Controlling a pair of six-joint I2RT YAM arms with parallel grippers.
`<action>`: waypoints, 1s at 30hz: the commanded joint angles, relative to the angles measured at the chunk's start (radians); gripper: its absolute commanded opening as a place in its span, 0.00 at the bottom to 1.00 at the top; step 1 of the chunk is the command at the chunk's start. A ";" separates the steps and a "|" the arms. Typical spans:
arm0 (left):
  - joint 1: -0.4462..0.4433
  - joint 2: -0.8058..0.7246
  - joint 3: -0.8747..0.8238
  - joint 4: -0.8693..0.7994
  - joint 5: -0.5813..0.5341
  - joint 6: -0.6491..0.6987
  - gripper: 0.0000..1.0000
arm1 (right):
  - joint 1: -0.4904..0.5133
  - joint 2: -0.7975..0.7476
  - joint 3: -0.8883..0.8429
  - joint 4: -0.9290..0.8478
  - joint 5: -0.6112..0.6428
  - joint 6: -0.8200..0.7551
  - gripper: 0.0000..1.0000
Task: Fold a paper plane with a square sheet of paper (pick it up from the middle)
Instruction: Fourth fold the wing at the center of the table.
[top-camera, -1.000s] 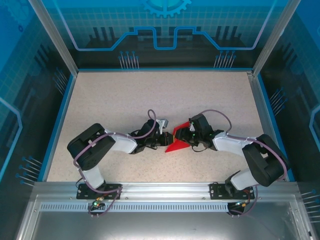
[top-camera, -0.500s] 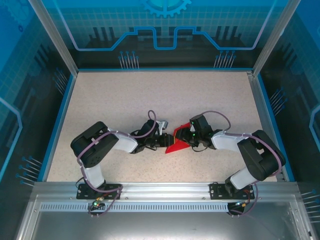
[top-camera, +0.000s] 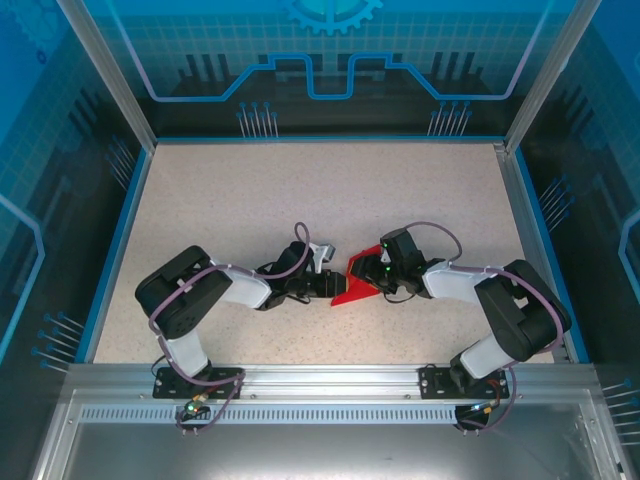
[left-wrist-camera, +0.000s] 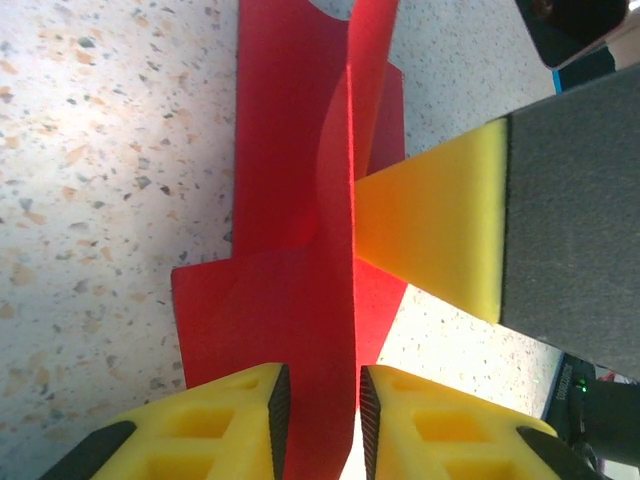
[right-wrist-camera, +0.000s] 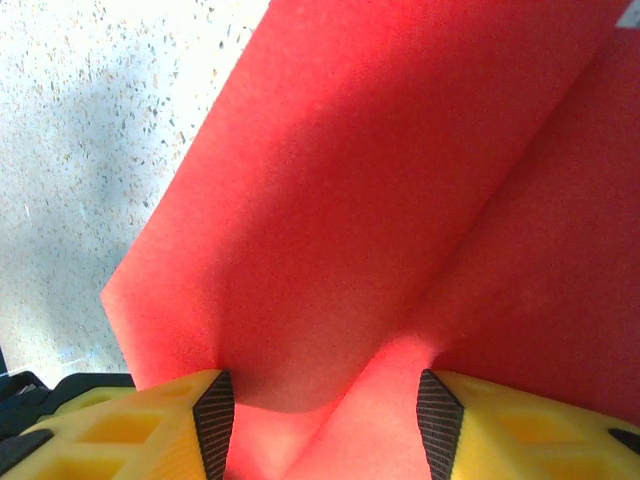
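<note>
The square sheet of paper (top-camera: 352, 291) is bright red, folded into a small creased shape, and lies mid-table between both grippers. My left gripper (top-camera: 329, 288) reaches in from the left. In the left wrist view the paper (left-wrist-camera: 290, 310) has one flap standing on edge, and my left gripper (left-wrist-camera: 318, 378) straddles it with a narrow gap, open. A yellow finger (left-wrist-camera: 430, 230) of the right gripper touches the upright flap. My right gripper (top-camera: 366, 277) comes from the right. In the right wrist view it (right-wrist-camera: 325, 388) stands part open, with the buckled paper (right-wrist-camera: 400, 200) between its fingers.
The speckled tabletop (top-camera: 300, 190) has a blue rim and glass walls on three sides. An aluminium rail (top-camera: 320, 380) carrying both arm bases runs along the near edge. Bare surface lies behind and to both sides of the paper.
The right arm's elbow has drawn in a little and its gripper has stayed over the paper. The left gripper has shifted slightly. The paper stays in place.
</note>
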 joint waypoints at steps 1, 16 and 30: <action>0.003 -0.011 -0.007 0.030 0.043 0.018 0.26 | -0.017 0.024 0.003 -0.041 0.019 0.008 0.55; 0.002 0.039 0.019 0.009 0.044 -0.022 0.13 | -0.017 -0.044 -0.011 -0.031 0.004 -0.038 0.54; 0.008 0.077 0.009 0.105 0.068 -0.181 0.09 | -0.035 -0.131 -0.037 -0.081 -0.033 -0.133 0.54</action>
